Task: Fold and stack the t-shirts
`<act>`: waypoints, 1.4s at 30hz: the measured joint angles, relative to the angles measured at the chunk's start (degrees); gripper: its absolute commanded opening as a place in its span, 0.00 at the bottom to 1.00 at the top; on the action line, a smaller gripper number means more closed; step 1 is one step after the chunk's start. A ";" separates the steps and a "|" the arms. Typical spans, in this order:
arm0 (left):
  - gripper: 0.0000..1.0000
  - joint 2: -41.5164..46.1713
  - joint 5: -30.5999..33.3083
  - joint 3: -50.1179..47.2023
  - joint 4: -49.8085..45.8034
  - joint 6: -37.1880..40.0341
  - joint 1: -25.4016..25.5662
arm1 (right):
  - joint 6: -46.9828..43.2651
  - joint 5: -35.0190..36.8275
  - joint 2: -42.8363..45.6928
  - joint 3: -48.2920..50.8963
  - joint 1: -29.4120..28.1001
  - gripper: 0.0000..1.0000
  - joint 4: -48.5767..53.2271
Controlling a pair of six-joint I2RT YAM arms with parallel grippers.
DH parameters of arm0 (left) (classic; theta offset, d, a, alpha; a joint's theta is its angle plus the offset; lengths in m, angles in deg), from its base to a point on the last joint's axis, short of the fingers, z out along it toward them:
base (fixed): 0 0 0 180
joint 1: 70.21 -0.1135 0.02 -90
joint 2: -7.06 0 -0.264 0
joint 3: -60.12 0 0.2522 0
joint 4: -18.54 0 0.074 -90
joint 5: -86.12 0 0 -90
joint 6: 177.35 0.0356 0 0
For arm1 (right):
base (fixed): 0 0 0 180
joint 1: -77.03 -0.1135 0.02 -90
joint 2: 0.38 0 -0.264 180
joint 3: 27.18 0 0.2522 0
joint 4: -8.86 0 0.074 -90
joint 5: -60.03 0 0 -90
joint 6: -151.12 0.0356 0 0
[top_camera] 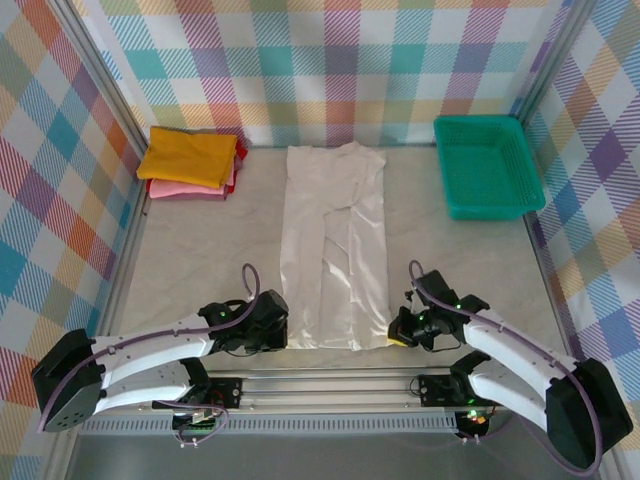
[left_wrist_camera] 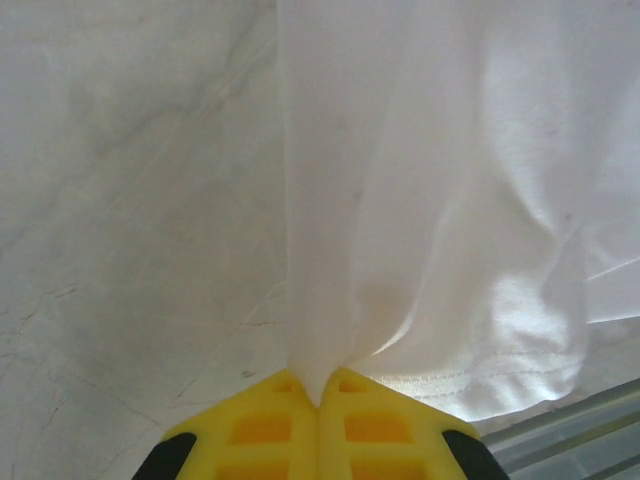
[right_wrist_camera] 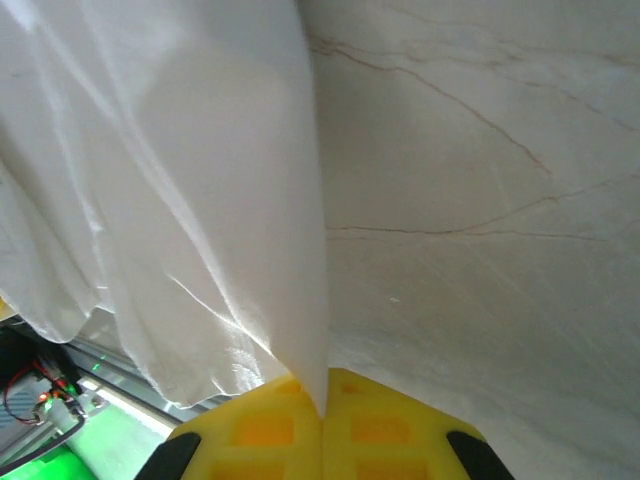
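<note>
1. White t-shirt [top_camera: 335, 245] lies mid-counter [top_camera: 200, 260] as a long narrow strip, sides already folded in. Its collar [top_camera: 350, 150] is at the far end and its hem [top_camera: 335, 345] at the near edge.
2. Left gripper [left_wrist_camera: 318, 400] is clamped on the near-left hem corner. The wrist view shows the yellow pads together with cloth pinched between them.
3. Right gripper [right_wrist_camera: 322, 395] is clamped the same way on the near-right hem corner, with cloth rising out of the closed pads.
4. Step in hand, as I read it, is the cross fold, taking the hem up toward the collar.
5. To do it well:
   - Raise both corners together at equal height, or the strip skews.
   - Hold light sideways tension so the hem edge stays straight and the tucked sides don't spill open.
   - Lift just enough to clear the layer underneath, since dragging would bunch it.
   - Set down square to the strip edges, then release.
6. Folded stack [top_camera: 192, 160] (yellow over pink and red) sits far left, well apart. Green basket [top_camera: 487, 165] sits far right, off the fold path.
</note>
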 measured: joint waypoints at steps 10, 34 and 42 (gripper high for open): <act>0.00 -7.61 -1.88 14.38 0.09 6.69 -11.96 | -2.16 4.37 -10.71 -17.84 2.49 0.00 1.99; 0.00 -44.57 -7.34 55.52 -3.19 36.92 -34.32 | -14.08 8.04 -45.57 -51.45 13.33 0.00 -1.62; 0.00 -52.74 -6.97 63.30 -5.07 40.37 -36.15 | -16.11 9.46 -50.03 -57.99 15.30 0.00 -2.01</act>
